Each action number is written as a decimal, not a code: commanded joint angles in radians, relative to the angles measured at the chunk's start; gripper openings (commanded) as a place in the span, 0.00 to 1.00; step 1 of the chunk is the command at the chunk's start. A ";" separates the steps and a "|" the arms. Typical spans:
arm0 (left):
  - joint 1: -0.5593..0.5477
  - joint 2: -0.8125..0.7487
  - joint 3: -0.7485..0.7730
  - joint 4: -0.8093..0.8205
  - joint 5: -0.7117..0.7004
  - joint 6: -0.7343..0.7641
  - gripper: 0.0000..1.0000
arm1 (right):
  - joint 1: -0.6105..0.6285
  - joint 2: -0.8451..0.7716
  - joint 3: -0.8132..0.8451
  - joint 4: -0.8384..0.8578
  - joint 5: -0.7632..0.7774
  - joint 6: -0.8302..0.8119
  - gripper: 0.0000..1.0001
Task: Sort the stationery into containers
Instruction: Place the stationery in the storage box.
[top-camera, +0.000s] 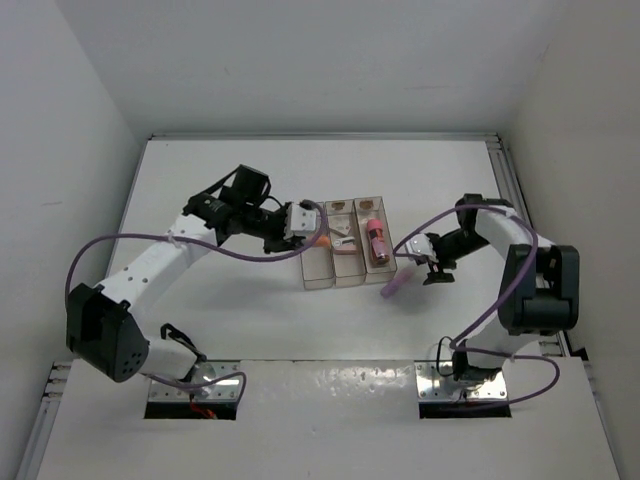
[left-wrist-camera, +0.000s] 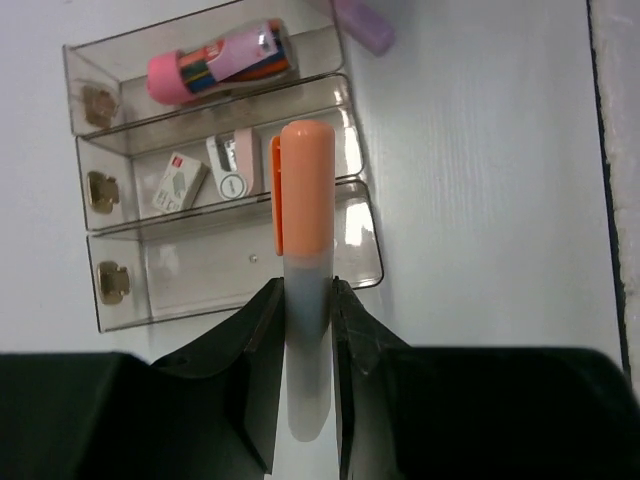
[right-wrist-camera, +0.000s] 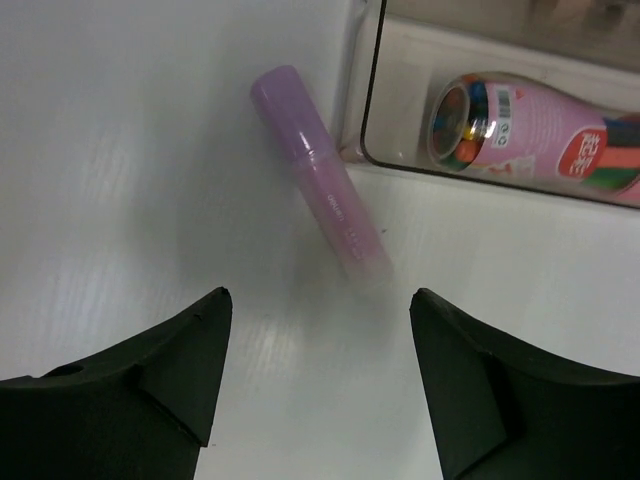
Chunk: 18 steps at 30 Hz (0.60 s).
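Standing in a joined row, the containers (top-camera: 318, 275) hold three items; the left gripper (left-wrist-camera: 305, 290) clamps the white stick with orange end (left-wrist-camera: 305, 180) above them. The right gripper (right-wrist-camera: 320, 294) hangs spread over the lilac stick (right-wrist-camera: 320, 185), lying just beside the end bin.

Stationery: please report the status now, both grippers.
Left gripper shut on white stick with orange end, near the bins. Right gripper open above lilac stick, lying on table outside the bins. Nothing blocks it.

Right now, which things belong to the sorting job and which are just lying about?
Job: orange-capped stick, lilac stick, pink tube, eraser, sharpener, bins.
Not the job: purple cables, base plates.
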 joint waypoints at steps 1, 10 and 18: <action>0.058 -0.017 0.008 0.117 0.047 -0.210 0.00 | 0.033 0.072 0.078 -0.131 -0.014 -0.275 0.71; 0.225 -0.015 0.022 0.295 0.052 -0.563 0.00 | 0.108 0.198 0.120 -0.106 0.063 -0.311 0.68; 0.282 -0.012 0.030 0.329 0.087 -0.643 0.00 | 0.151 0.268 0.166 -0.031 0.066 -0.206 0.68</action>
